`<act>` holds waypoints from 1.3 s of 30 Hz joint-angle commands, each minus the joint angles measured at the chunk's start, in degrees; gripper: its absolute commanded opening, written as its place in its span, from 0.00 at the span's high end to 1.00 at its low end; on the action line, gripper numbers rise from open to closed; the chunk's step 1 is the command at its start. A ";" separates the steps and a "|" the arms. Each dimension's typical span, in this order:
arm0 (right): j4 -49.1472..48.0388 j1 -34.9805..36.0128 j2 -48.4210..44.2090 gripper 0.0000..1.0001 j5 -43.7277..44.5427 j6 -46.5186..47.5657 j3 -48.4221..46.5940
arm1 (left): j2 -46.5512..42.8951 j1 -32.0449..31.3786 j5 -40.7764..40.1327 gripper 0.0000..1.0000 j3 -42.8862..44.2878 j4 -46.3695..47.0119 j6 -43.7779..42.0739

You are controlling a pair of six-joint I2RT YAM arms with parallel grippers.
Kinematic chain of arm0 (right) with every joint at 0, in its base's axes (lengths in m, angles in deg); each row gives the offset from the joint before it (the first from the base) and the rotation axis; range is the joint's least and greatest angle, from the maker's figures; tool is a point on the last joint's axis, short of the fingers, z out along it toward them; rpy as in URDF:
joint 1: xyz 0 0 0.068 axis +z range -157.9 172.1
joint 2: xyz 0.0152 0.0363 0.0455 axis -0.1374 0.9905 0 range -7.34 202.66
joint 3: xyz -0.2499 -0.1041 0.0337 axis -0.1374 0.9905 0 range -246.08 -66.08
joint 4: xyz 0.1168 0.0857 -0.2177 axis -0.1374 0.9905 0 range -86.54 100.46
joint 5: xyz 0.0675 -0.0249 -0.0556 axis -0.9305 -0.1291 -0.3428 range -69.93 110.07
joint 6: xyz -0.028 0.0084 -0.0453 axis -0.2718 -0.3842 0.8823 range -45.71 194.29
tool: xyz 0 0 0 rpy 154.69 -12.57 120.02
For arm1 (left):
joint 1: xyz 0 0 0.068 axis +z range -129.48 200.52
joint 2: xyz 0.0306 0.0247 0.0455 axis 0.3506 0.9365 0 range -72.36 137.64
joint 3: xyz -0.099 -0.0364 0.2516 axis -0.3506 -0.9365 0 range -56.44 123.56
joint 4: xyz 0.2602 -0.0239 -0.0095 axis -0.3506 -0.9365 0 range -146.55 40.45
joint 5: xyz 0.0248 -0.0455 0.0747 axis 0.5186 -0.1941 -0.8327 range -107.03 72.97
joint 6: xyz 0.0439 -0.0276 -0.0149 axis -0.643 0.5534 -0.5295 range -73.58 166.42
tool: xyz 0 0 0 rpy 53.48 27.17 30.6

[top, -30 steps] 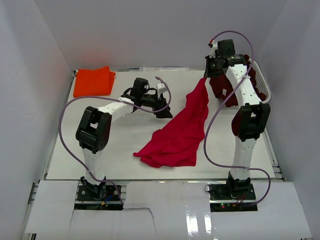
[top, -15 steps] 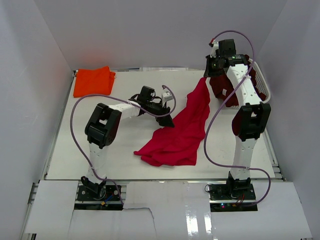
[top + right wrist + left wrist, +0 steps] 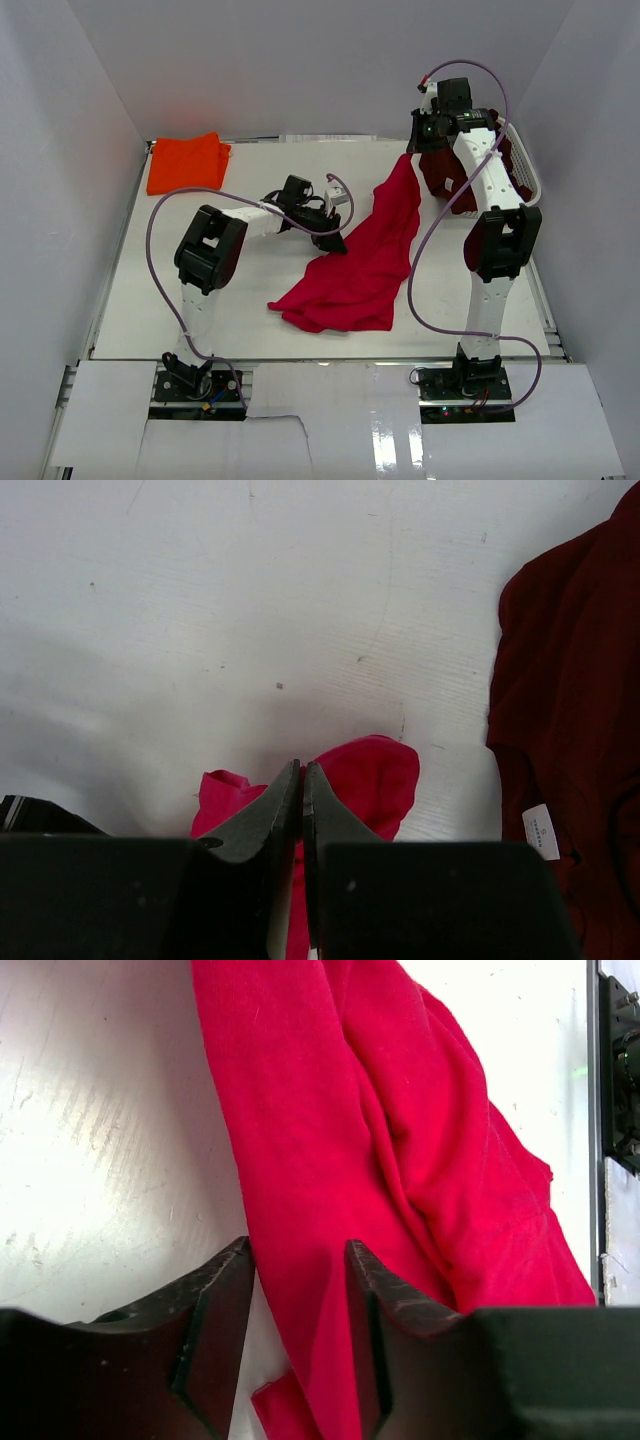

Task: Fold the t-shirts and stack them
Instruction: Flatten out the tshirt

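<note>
The crimson red t-shirt (image 3: 355, 265) lies stretched across the table, its far corner lifted at the back right. My right gripper (image 3: 408, 157) is shut on that corner (image 3: 365, 780). My left gripper (image 3: 336, 244) is open at the shirt's left edge, its jaws straddling a fold of the red cloth (image 3: 300, 1210). The orange t-shirt (image 3: 187, 162) lies folded at the back left. The dark maroon t-shirt (image 3: 440, 180) with its white tag (image 3: 541, 830) sits in the basket at the right.
The white lattice basket (image 3: 528, 170) stands at the back right behind my right arm. White walls close in the table on three sides. The table's front edge runs just ahead of the arm bases.
My left gripper has moved down to the red shirt's left edge and now straddles the cloth. The right gripper and the lifted corner have stayed put.
</note>
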 commanded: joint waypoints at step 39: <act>-2.58 -0.91 0.94 0.92 -0.84 0.40 0.97 | 0.62 -0.82 -10.55 1.00 23.13 -17.45 3.20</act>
